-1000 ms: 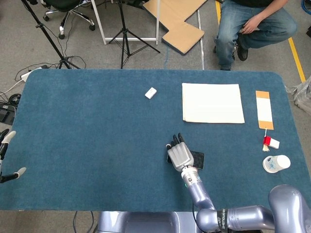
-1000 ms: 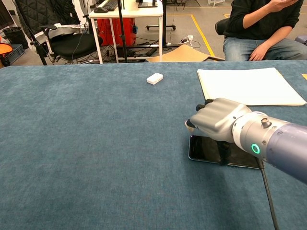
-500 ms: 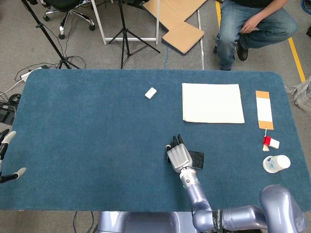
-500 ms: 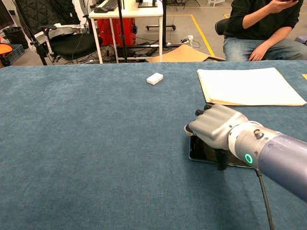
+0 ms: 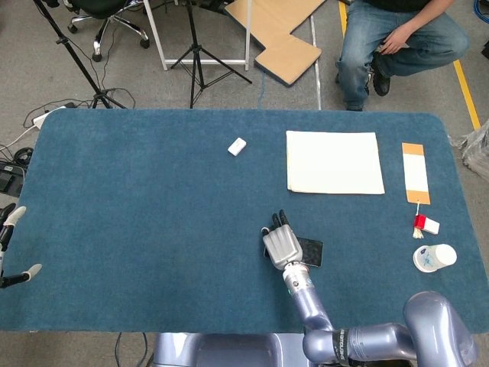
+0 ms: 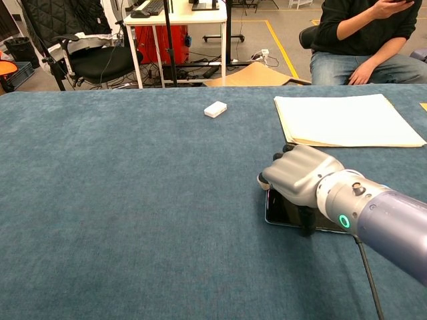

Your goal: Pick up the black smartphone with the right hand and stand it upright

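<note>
— What did we have in the way of containers on the table?

— Only one: a paper cup [image 5: 435, 258] near the right edge of the blue carpet-like table cover [image 5: 153, 229]. We could not tell whether anything was inside it. Just above it lay a small red-and-white item [image 5: 424, 224] we couldn't identify.

— And the black smartphone?

— The black smartphone [image 5: 312, 251] lay flat on the cover, a thin glossy rectangle against the matte, fuzzy pile. In the chest view we saw our right hand [image 6: 299, 177] sitting over its left end, grey shell on top, dark thumb down at the near edge, the other fingers reaching past the far left side. We could not tell whether it truly gripped the phone or only pressed on it; the phone was not lifted or tilted.

— What about our left hand?

— Our left hand [image 5: 11, 245] sat at the far left edge in the head view, off the table, too little of it visible for us to judge its fingers.

— What else was around?

— A cream stack of paper [image 5: 334, 161] behind the phone, well apart from it; a small white block [image 5: 237, 146] further left; an orange-and-white strip [image 5: 416, 173] by the right edge. Beyond the table a seated person [image 5: 397, 38] in jeans, flat cardboard [image 5: 279, 30] on the floor, tripod legs [image 5: 200, 61]. Nothing stood between our hand and the phone.
</note>
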Motion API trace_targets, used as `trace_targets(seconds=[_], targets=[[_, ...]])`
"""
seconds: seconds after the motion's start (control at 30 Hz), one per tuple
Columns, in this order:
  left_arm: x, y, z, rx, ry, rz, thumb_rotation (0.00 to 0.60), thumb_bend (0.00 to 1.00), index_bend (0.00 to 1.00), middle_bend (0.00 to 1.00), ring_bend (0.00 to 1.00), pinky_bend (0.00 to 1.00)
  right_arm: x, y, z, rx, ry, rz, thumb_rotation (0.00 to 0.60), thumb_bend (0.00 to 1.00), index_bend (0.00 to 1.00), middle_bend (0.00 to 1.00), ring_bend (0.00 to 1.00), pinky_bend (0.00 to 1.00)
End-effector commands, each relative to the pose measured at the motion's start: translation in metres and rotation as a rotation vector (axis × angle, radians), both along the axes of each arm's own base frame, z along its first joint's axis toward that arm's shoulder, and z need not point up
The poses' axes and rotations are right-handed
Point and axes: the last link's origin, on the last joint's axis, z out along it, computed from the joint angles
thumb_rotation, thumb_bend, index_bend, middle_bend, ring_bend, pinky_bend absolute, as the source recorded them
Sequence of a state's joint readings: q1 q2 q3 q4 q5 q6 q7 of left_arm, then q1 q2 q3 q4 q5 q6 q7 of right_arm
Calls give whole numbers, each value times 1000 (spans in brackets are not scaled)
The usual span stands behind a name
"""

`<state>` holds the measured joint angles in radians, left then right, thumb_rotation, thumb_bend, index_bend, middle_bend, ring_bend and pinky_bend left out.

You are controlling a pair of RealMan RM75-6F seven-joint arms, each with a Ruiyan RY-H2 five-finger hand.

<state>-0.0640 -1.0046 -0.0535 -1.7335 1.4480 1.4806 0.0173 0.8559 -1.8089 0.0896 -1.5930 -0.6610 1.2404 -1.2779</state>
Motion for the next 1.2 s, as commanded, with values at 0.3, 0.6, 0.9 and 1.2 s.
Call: trace_targets(seconds=[0.3, 0.6, 0.9, 1.2], targets=[[0, 0, 0, -1, -2, 0, 600, 0, 0, 0, 0, 0, 7, -6, 22, -19, -263, 8, 600, 68, 503, 513, 184, 95], [1, -2, 1, 0, -5, -5, 600, 0, 0, 0, 0, 0, 8, -28, 58, -5, -653, -20, 600, 70, 509, 517, 199, 164], [4, -3, 0, 1, -8, -10, 600, 0, 0, 0, 0, 0, -13, -42, 71, 84, -1118, -207, 600, 75, 515, 523, 198, 164], [5, -4, -1, -2, -4, -14, 600, 0, 0, 0, 0, 0, -35, -37, 58, 191, -1524, -597, 600, 97, 516, 523, 179, 210]])
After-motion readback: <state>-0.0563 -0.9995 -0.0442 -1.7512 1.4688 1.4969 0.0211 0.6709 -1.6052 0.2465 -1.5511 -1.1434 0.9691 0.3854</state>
